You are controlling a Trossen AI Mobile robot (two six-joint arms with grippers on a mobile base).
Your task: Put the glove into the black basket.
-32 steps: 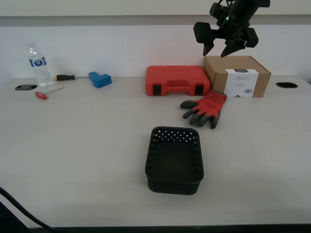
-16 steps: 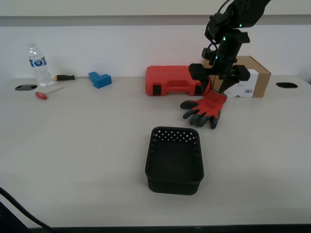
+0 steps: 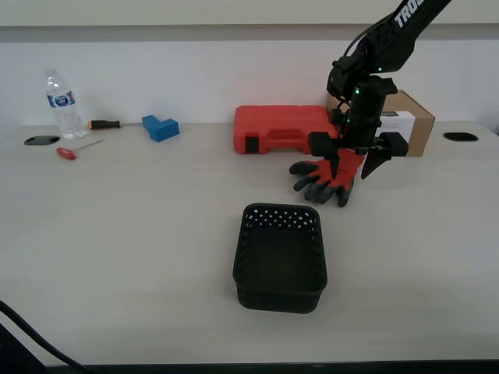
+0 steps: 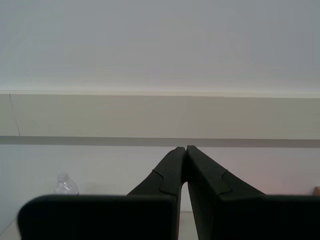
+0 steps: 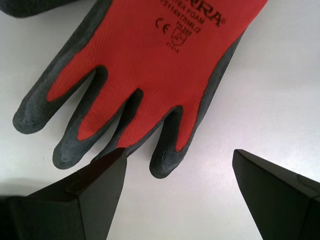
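The red knit glove [image 3: 330,176] with dark grey fingers lies flat on the table in front of the red tool case. In the first wrist view the glove [image 5: 145,65] fills the picture's upper left, fingers towards the camera. My first gripper [image 3: 351,160] is open and hangs low right over the glove's cuff end; its jaws [image 5: 178,155] straddle the glove's fingertips without holding it. The black basket [image 3: 277,298] stands empty nearer the table's front, apart from the glove. My second gripper [image 4: 186,150] is shut and empty, facing a wall; it is not in the exterior view.
A red tool case [image 3: 284,128] and a cardboard box [image 3: 390,121] stand just behind the glove. At the exterior view's far left are a water bottle [image 3: 58,105], a blue block [image 3: 160,127] and two screwdrivers [image 3: 104,123].
My first arm has come down from high above the cardboard box to just over the glove, with its gripper open throughout. The glove and basket have not moved.
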